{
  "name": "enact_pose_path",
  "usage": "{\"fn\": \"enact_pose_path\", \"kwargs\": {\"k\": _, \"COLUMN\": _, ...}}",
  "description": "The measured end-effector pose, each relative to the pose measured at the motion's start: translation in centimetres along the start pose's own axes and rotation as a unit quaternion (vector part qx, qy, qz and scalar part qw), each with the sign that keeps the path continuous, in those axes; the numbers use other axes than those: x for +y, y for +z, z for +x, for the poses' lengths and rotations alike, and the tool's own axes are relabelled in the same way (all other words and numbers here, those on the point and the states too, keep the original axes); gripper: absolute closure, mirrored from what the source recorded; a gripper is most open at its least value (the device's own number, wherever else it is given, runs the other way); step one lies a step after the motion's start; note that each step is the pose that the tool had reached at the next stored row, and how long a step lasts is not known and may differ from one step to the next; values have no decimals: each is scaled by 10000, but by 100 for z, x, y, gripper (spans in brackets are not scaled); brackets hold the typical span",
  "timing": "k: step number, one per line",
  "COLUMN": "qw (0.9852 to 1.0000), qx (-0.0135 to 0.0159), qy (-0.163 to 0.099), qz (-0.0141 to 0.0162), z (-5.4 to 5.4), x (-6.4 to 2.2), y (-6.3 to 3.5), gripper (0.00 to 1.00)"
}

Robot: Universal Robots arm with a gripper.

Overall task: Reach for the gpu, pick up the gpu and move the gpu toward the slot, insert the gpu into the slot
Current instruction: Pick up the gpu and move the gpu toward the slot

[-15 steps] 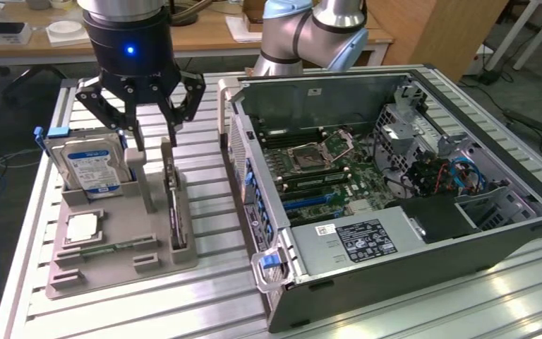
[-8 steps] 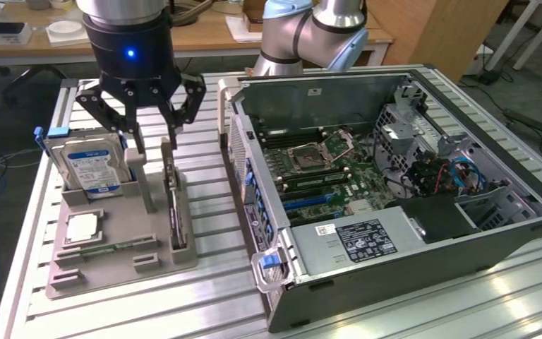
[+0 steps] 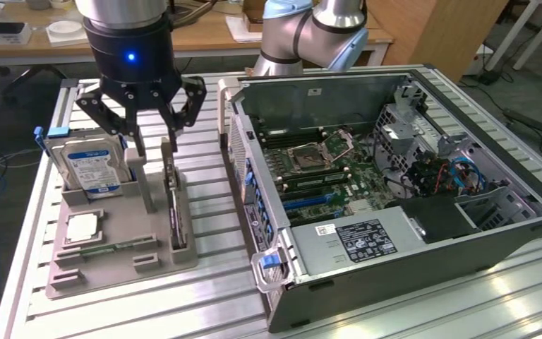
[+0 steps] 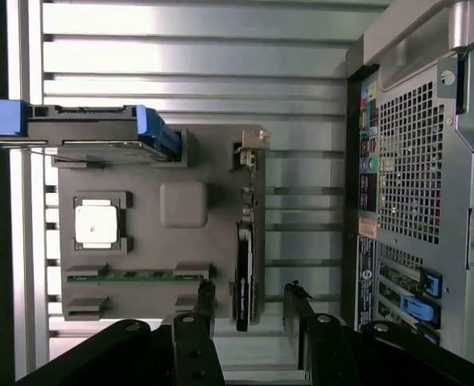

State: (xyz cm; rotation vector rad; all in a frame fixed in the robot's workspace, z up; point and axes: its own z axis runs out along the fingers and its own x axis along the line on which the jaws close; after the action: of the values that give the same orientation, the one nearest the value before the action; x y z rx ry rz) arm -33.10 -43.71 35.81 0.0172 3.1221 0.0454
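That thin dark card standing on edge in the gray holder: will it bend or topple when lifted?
Probably stiff: the gpu looks like a flat rigid board. Likely light for its length, being so thin. Standing on a narrow edge, it would probably tip without the gray holder propping it.

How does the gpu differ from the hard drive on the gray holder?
The gpu is a thin dark card; the hard drive is a thick silver block with a blue-white label. The hard drive wears a blue frame; the gpu does not. Both stand on edge in the gray holder.
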Motion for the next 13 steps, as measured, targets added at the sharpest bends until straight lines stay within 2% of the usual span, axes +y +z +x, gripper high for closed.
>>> {"fn": "enact_pose_path", "kwargs": {"k": 13, "qw": 10000, "qx": -1, "qy": 0, "qz": -1, "z": 0, "x": -64, "y": 23, "gripper": 53}}
